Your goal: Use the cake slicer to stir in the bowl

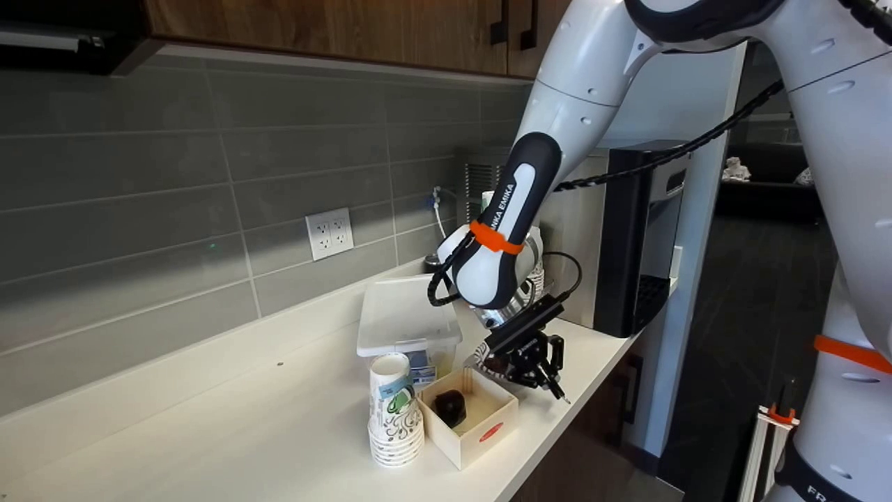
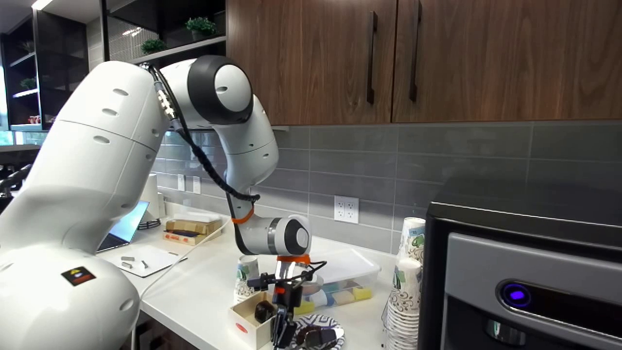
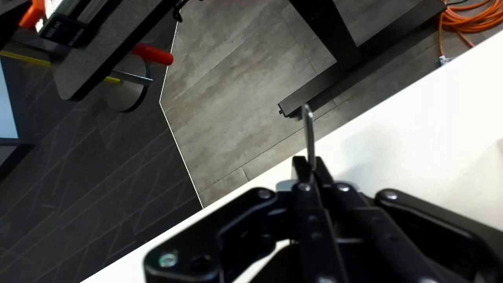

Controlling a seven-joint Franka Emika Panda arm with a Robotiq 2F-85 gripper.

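Note:
My gripper (image 1: 552,382) is shut on the cake slicer; in the wrist view the gripper (image 3: 310,167) has a thin grey metal rod of the cake slicer (image 3: 309,135) sticking out between its fingertips. Only the small tip of the cake slicer (image 1: 566,401) shows past the fingers in an exterior view. The bowl (image 2: 321,319), with a zigzag-patterned pale rim and brown inside, stands on the counter beside the gripper (image 2: 281,335). A dark flat shape with a pale tip, perhaps the slicer's blade, overlaps the bowl there. The bowl (image 1: 482,355) is mostly hidden behind the gripper elsewhere.
A light wooden box (image 1: 491,427) holding a dark round object stands next to the bowl. Stacked paper cups (image 1: 396,425) and a lidded plastic tub (image 1: 408,310) stand nearby. More cups (image 2: 406,296) and a dispenser (image 2: 515,272) are beyond. The counter edge (image 3: 243,196) runs close by.

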